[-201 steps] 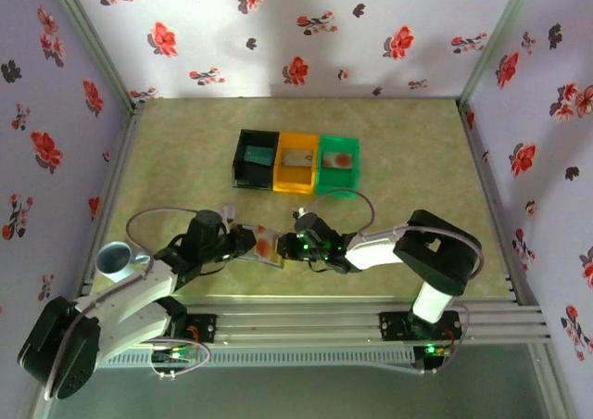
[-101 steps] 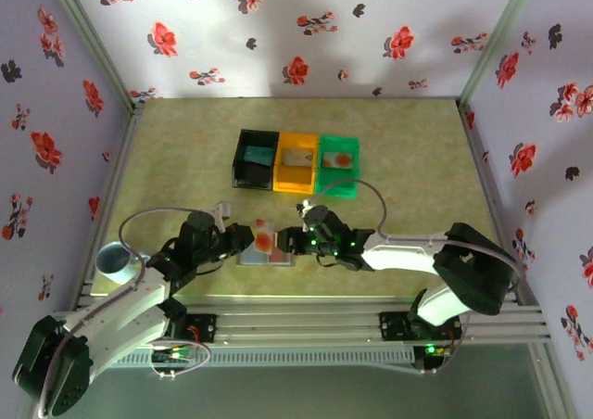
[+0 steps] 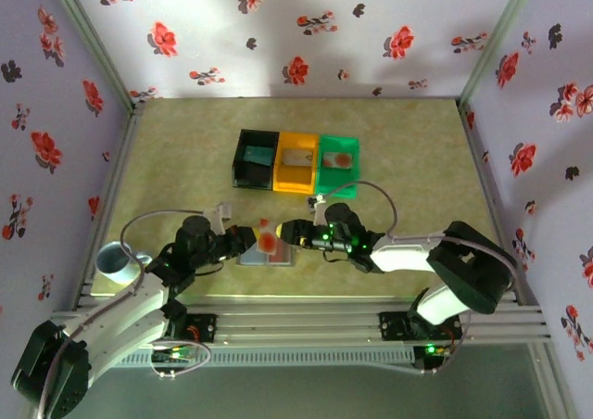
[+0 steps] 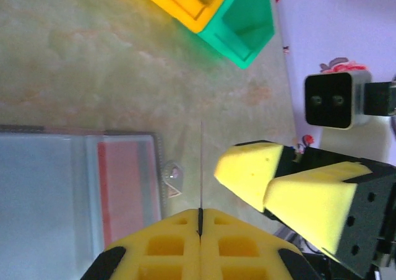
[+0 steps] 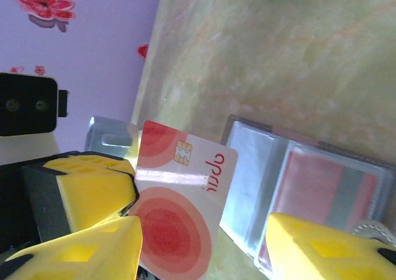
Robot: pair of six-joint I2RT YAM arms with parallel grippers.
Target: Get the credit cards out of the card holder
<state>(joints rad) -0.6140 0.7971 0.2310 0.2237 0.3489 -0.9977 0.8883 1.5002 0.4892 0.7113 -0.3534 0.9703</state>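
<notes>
The card holder lies open on the table near the front edge, a red credit card still in one sleeve. Just above it my left gripper is shut on a pale credit card with an orange-red round mark, seen edge-on as a thin line from the left wrist. My right gripper faces the left one from the right. It stands open, its yellow fingers spread either side of that card. The left gripper's pads pinch the card's left edge.
Behind the arms, a black bin, an orange bin and a green bin stand in a row; the orange and green ones each hold a card. A pale blue mug sits at the front left.
My right gripper's jaws have spread open and the arm has risen. The left gripper keeps the pale card, now raised slightly above the holder.
</notes>
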